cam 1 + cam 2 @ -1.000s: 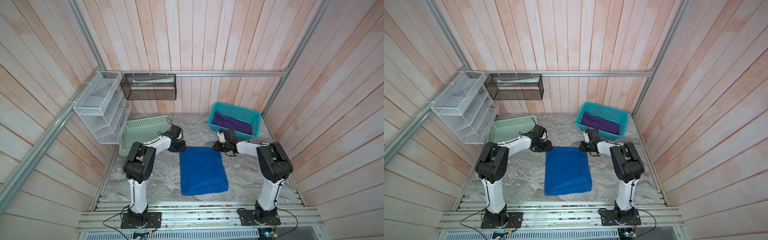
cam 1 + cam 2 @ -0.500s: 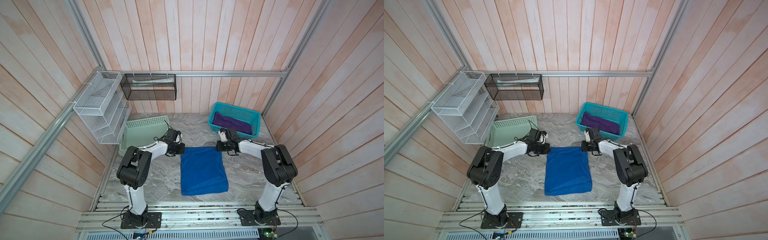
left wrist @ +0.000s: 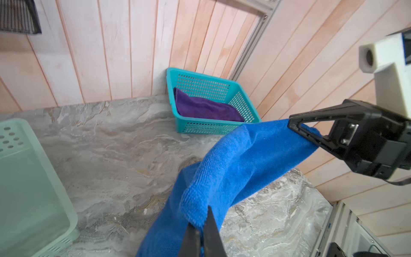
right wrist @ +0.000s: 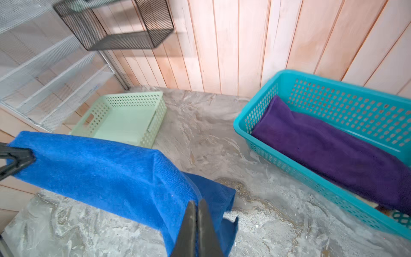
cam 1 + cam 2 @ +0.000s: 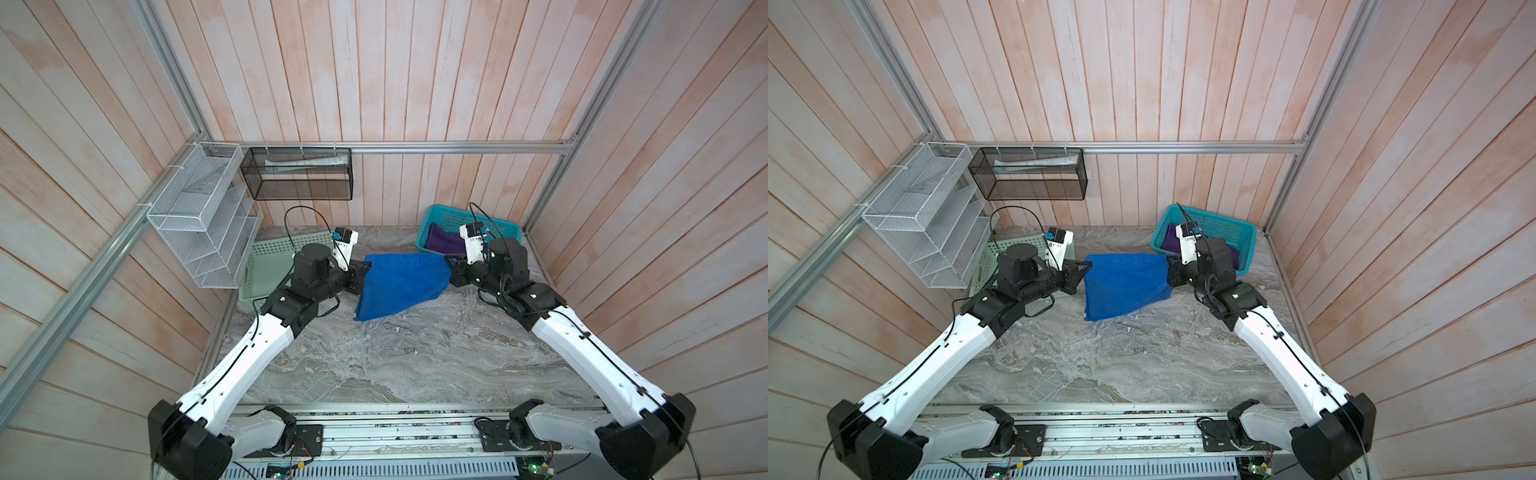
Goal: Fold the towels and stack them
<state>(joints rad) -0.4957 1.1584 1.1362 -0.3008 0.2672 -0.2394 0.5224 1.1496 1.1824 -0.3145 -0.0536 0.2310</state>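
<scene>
**Far left:** mint-green perforated plastic basket (image 5: pixel 272 251), just beside the left arm.

**Left tool** (image 5: pixel 365 266): jaws together, clamped on the far left corner of the plain royal-blue terry towel (image 5: pixel 399 286).

**Centre:** the towel hangs between the two tools over the grey marbled tabletop (image 5: pixel 415 353). Its upper edge sags slightly. Its lower edge slants and appears to rest on the tabletop at the near left.

**Right tool** (image 5: pixel 448 261): jaws together, clamped on the far right corner.

**Far right:** teal perforated plastic basket (image 4: pixel 347 104), holding the plain purple terry towel (image 4: pixel 333 146).

**Likely hazards:**
- Each tool pinches only a small bite of cloth, so spreading the tools further may pull a corner free.
- The trailing lower edge may drag, bunch and skew the fold.
- The right tool is near the teal basket and may knock it.
</scene>
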